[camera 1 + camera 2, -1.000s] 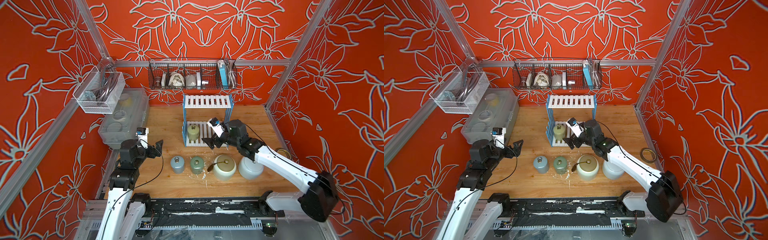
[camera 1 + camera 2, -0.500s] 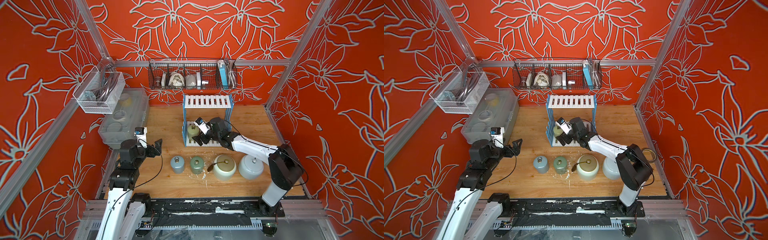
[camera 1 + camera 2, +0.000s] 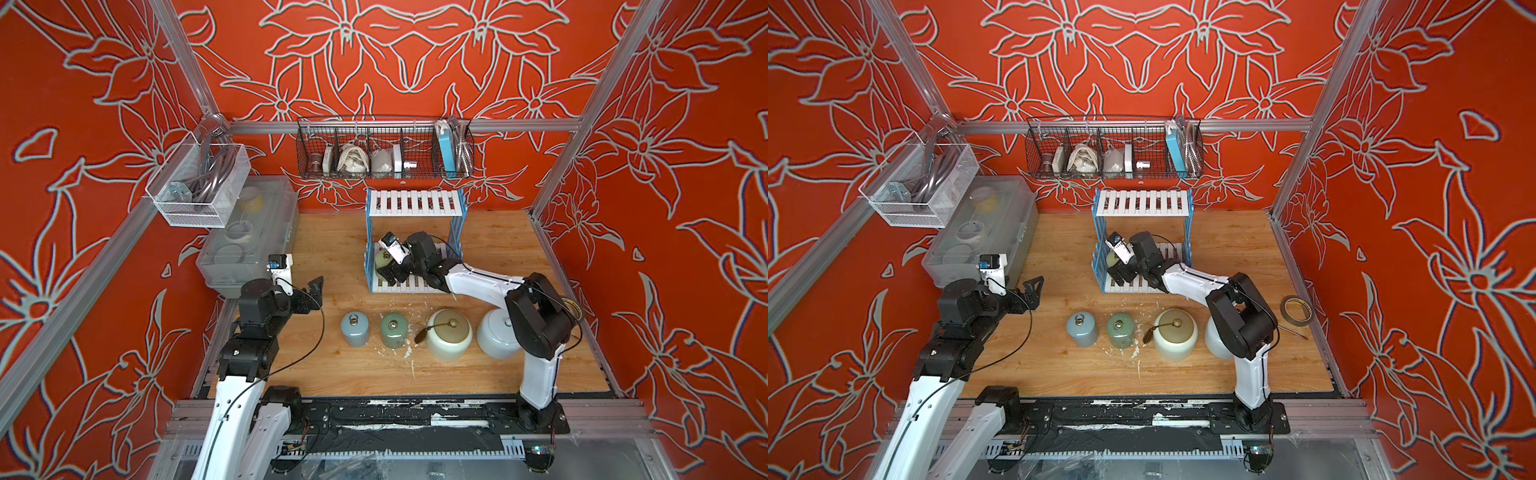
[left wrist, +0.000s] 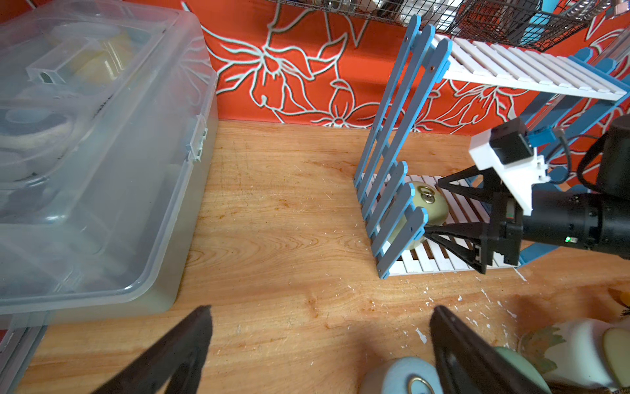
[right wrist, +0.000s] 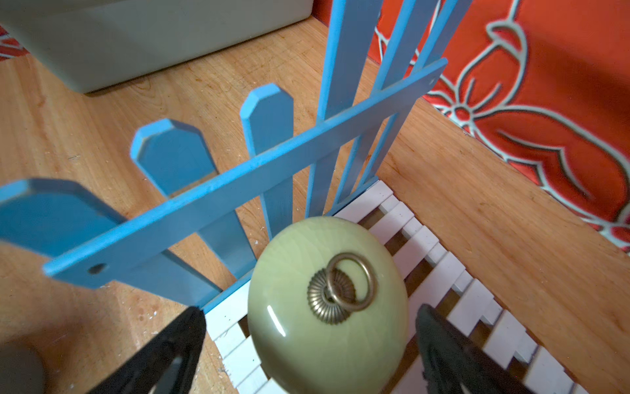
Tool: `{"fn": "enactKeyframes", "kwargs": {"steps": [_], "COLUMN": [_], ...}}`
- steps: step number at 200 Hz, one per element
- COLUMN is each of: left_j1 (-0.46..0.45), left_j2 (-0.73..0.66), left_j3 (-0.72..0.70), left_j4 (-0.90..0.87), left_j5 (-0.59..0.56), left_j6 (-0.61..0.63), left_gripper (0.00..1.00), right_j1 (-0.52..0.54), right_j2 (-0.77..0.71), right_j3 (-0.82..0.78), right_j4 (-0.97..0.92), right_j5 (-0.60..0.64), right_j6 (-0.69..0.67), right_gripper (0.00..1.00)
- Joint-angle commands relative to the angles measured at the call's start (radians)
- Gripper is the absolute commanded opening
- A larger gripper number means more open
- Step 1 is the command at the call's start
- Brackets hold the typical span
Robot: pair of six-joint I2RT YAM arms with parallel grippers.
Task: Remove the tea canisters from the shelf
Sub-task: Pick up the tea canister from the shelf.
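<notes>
The olive canister point(image 5: 327, 307) sat on the lower tier of the shelf point(image 3: 415, 203), just beside its blue picket side point(image 5: 238, 191), with the right end effector point(image 4: 433, 207) spread wide on either side of it, so an off-centre close could, I reckoned, shove it into the pickets or tip it.

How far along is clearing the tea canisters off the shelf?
Done: four canisters stand on the table: blue-grey, green, cream, white. In hand: the right gripper, jaws open, straddles the olive canister on the shelf lower tier. Remaining: grasp it, set it down.
</notes>
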Motion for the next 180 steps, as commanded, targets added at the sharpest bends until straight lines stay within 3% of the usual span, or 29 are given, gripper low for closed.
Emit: {"fn": "enactKeyframes", "kwargs": {"steps": [1, 43, 84, 105, 143, 180], "left_j1": [-0.001, -0.001, 0.002, 0.001, 0.003, 0.004], "left_j2": [-0.007, -0.006, -0.009, -0.015, -0.013, -0.012], "left_j3": [0.006, 0.000, -0.010, -0.009, -0.012, -0.016], "left_j4": [0.025, 0.033, 0.043, 0.040, 0.043, 0.053], "left_j5": [-0.002, 0.002, 0.004, -0.014, -0.023, -0.020], "left_j6": [-0.002, -0.001, -0.003, -0.003, -0.008, -0.013], "left_gripper": [0.98, 0.99, 0.98, 0.98, 0.99, 0.99], "right_j1": [-0.002, -0.015, -0.016, -0.016, -0.016, -0.017], "right_j2": [0.035, 0.072, 0.106, 0.106, 0.064, -0.026], "right_j3": [0.031, 0.050, 0.103, 0.111, 0.078, 0.014], "right_j4": [0.017, 0.009, -0.022, -0.019, -0.023, -0.023], "right_j5": [0.006, -0.004, -0.005, -0.011, -0.007, 0.019], "right_j6": [0.005, 0.010, 0.014, 0.006, 0.004, 0.013], "right_gripper": [0.99, 0.97, 0.86, 0.77, 0.47, 0.40]}}
